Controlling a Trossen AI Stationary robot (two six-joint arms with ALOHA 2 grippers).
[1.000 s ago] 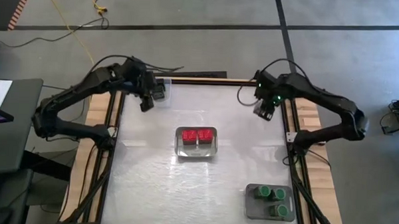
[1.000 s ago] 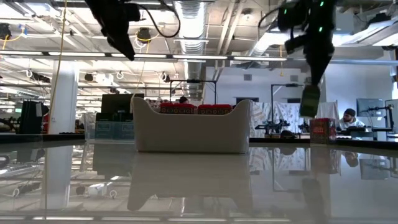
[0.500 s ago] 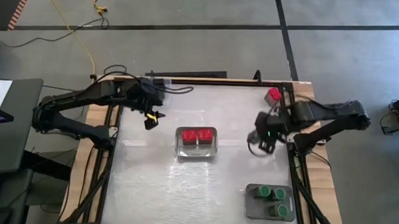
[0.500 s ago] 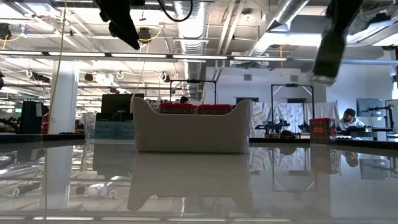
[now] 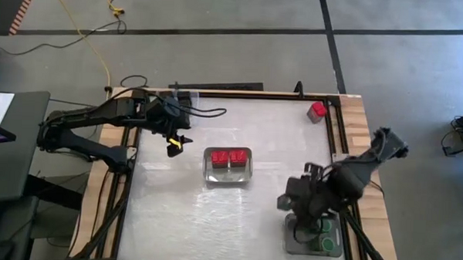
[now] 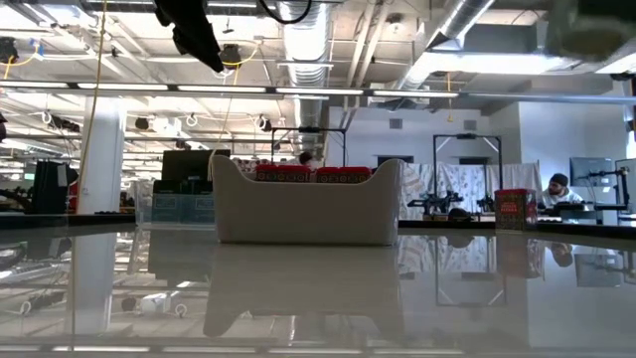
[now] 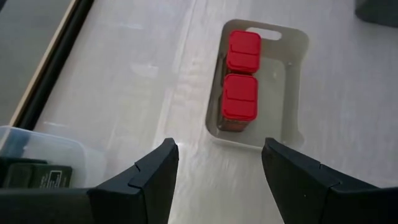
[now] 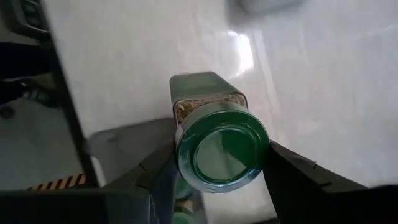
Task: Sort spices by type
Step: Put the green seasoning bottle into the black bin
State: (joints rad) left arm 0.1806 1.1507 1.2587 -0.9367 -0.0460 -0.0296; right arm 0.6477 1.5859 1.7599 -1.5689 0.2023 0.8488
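My right gripper [image 5: 301,206] hovers over the far edge of the grey tray [image 5: 291,240] at the near right, shut on a green round-capped spice jar [image 8: 211,118]. Other green-capped jars [image 5: 327,243] stand in that tray. Two red square-capped spices [image 7: 240,79] stand in the pale tray [image 5: 227,176] at the table's middle. Another red-capped spice [image 5: 318,111] stands alone at the far right corner. My left gripper [image 5: 175,141] hangs open, high, left of the pale tray. Black boxy spices [image 7: 34,174] lie in a clear tray [image 7: 50,144] under it. My right gripper pinches the green-capped jar at its cap end [image 8: 221,149], one finger [image 8: 158,171] on each side of the cap. The fingers come from above, pointing down. The jar is lifted clear, cap toward the wrist, its body [image 8: 207,93] hanging below the fingers above the table and the tray's edge.
The table's black frame rails run along the left and right edges. Bare white table surface lies between the pale tray and the grey tray, and along the near left. In the low view a person sits in the room far beyond the table.
My right gripper has carried the green-capped jar from the far right corner toward the near edge, ending above the grey tray. My left gripper has moved from the far left corner toward the near edge and the pale tray, staying open.
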